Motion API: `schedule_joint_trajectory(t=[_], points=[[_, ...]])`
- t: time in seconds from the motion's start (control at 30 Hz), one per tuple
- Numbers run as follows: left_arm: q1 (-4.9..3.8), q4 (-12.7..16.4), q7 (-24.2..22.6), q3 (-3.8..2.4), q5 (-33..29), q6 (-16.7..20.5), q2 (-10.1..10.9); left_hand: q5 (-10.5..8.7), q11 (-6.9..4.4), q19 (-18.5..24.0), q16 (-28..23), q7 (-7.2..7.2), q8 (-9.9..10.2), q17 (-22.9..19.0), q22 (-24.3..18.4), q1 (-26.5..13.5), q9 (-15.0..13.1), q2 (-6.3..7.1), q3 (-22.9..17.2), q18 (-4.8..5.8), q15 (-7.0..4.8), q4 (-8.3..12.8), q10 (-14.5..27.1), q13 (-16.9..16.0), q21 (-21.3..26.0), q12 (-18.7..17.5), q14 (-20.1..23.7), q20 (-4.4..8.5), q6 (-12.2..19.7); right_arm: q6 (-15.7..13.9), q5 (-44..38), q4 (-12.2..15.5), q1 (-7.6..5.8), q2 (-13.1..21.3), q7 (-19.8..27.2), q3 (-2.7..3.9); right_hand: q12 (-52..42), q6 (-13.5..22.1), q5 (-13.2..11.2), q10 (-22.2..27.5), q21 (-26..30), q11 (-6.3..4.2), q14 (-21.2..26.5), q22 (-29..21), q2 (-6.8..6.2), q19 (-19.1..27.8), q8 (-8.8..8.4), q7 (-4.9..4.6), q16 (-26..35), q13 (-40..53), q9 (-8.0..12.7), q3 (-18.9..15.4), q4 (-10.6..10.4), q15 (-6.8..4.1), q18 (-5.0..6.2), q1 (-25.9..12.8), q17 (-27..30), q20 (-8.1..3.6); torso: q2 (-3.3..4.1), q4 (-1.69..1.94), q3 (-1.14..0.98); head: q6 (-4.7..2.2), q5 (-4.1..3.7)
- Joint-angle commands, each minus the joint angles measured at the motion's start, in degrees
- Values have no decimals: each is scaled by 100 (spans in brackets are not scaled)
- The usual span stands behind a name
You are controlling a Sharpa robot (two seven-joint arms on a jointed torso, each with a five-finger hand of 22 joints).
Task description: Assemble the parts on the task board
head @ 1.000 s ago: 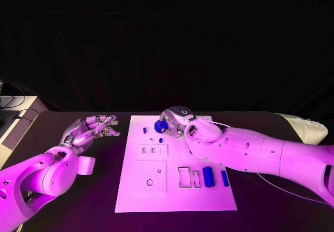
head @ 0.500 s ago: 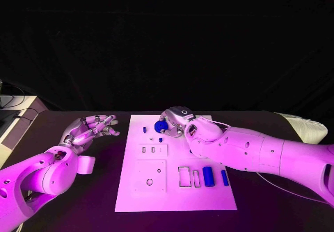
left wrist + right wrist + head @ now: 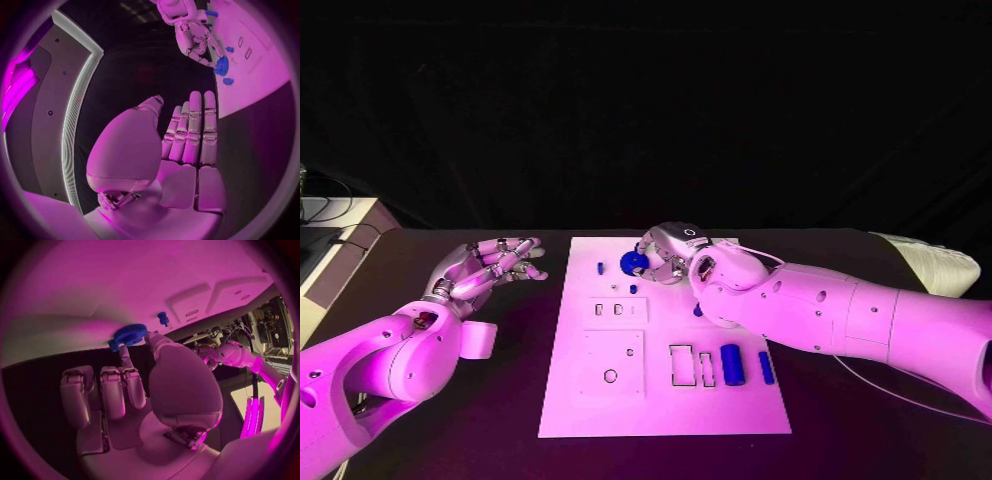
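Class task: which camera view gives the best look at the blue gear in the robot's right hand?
The right wrist view: the blue gear shows its toothed rim, pinched at the right hand's fingertips. In the head view it is partly hidden behind that hand; in the left wrist view it is small and distant.

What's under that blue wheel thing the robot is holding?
The white task board lies below the blue gear that the right hand pinches. The spot directly beneath is hidden by gear and fingers.

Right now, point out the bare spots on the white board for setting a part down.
White task board: bare along its near edge, below the rectangular slots. Crowded at the far end, where the right hand holds the blue gear.
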State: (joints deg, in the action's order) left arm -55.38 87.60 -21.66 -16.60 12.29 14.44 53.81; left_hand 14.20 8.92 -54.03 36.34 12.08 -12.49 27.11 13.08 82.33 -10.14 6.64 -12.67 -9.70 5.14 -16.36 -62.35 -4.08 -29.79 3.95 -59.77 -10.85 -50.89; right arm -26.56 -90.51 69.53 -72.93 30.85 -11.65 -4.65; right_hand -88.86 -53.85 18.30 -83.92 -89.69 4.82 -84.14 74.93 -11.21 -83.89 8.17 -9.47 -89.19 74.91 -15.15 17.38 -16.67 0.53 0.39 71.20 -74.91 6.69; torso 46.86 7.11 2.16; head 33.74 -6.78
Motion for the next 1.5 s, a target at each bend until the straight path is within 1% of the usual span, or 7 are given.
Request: schedule_joint_trajectory(t=[0.03,0.37,0.57,0.77,0.87,1.1,1.5], points=[[-2,5,-16,-4,12,-74,-10,-32,-7,42,25,29,24,6,7,-38,-6,3,-28,-63,0,-16,44,9,-30,-21,57,-19,-10,244,188,6,3,29,48,-2,-42,-55,76,-543,-28,-17,-538,1505,65,-609,-4,14,-35,1437,2,-37,-6,0,-38,-191,-1291,-7,-2,-4,-2,4,0],[2,-12,-19,-4,10,-60,-9,-32,-7,42,25,29,24,6,7,-38,-6,3,-28,-63,0,-16,44,9,-30,-21,57,-19,-10,118,195,128,2,198,49,-2,-67,-67,174,-566,-31,-25,-542,1507,138,-611,-18,21,-39,1462,6,-24,-1,-7,-39,-360,-1310,-15,0,-2,-4,-6,3],[7,-15,-30,-4,10,-57,-6,-30,-4,47,28,33,28,7,8,-48,-6,0,-30,-63,3,-15,51,10,-33,-21,60,-20,-6,-484,226,425,-7,471,223,5,-88,-71,190,-585,-31,-31,-546,1507,74,-611,-30,26,-42,1483,9,15,50,-13,-39,-266,-1326,-22,-3,1,-1,-16,17],[15,-10,-70,-4,10,-60,1,-31,-3,50,29,32,29,8,9,-49,-6,4,-30,-62,4,-11,52,9,-34,-21,63,-21,-5,-982,1257,808,-106,953,907,48,-66,-25,-329,-566,-31,-11,-538,1507,-52,-611,-104,0,-35,1462,30,35,114,2,-39,130,-1293,-14,-6,-11,-2,-43,-2],[19,-5,-80,-4,10,-63,4,-31,-6,55,29,26,28,8,10,-46,-7,12,-30,-62,4,-4,46,7,-36,-16,67,-23,-8,-884,1960,889,-170,1176,1281,64,-47,-28,-495,-548,0,-2,-534,1480,-81,-590,-122,-9,-31,1444,33,78,256,9,-29,419,-1278,-6,-12,-17,-4,-56,-11],[50,21,-88,-4,10,-61,27,-30,-25,70,40,9,19,12,15,-29,-15,32,-43,-65,-6,12,-16,-7,-48,16,76,-23,-34,-81,3265,809,-250,1756,2069,77,10,-19,-643,-494,60,17,-531,1428,-222,-549,-168,-33,-27,1390,44,157,617,28,-11,921,-1266,11,-25,-61,-24,-82,-15],[153,52,-85,-5,18,-62,23,-30,-71,96,67,-20,20,23,32,-30,-27,56,-85,-71,-38,4,-235,-57,-85,102,88,-17,-60,723,3380,369,-233,2263,2395,54,32,-15,-552,-474,58,25,-528,1431,-283,-551,-199,-42,-25,1370,53,151,783,34,-12,1133,-1258,18,-37,-82,-57,-83,-37]])
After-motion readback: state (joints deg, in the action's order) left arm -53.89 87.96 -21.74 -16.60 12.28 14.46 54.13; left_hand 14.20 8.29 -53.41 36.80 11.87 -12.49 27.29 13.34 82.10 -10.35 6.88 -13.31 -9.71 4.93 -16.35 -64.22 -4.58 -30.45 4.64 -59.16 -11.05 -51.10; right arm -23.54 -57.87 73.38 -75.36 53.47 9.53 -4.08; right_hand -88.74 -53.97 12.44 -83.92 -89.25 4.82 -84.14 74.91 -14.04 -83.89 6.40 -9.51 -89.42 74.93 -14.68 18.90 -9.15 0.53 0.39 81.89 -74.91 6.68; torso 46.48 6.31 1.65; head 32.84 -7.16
